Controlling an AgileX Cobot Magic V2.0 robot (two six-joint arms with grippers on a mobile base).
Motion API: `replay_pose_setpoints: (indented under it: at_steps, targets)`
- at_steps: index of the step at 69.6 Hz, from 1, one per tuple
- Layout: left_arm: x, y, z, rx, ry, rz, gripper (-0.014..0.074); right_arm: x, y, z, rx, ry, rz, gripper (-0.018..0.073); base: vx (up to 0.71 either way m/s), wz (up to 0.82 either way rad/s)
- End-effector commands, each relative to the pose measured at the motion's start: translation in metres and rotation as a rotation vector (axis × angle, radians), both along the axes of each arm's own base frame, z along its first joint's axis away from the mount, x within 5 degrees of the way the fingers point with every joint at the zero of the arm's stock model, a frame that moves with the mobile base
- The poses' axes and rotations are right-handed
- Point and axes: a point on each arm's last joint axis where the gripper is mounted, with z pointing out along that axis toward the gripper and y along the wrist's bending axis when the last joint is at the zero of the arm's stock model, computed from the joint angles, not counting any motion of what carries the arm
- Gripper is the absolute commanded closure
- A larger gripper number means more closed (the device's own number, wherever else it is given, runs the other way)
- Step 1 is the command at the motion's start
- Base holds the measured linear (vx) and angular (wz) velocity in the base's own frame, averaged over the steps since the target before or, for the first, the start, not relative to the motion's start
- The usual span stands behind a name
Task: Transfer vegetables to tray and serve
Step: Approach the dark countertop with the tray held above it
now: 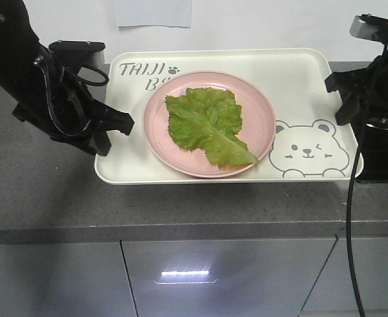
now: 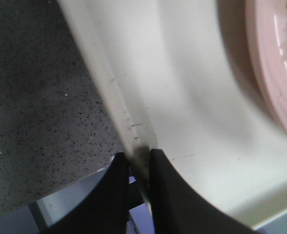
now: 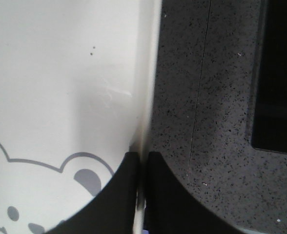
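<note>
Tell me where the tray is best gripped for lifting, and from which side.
Take the tray by its thin raised rim at both short ends, one gripper from each side. The rim is narrow enough to pinch, and the pink plate with the lettuce sits near the middle, so end grips should balance it. The left gripper and right gripper pinch it there.

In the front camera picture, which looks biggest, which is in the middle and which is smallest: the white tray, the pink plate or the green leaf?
1. The cream-white rectangular plastic tray looks biggest.
2. The round pink plate comes next; it sits on the tray.
3. The crinkly green lettuce leaf looks smallest; it fits inside the plate.
</note>
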Motion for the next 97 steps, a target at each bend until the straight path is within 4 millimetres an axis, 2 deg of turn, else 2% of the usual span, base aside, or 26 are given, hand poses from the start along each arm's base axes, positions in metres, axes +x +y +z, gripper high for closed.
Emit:
replay_pose_setpoints:
  at_steps: [1,97]
  targets:
    - [-0.015,-0.0077,0.0284,-0.094,-0.075,-0.05,0.0602,-0.015,0.0088,0.0297,0.063,-0.074,0.032,0.0565,0.08,0.05]
    - [-0.015,-0.0077,0.0284,-0.094,-0.075,-0.05,0.0602,-0.015,0.0088,0.0297,0.063,-0.074,0.032,0.0565,0.07,0.05]
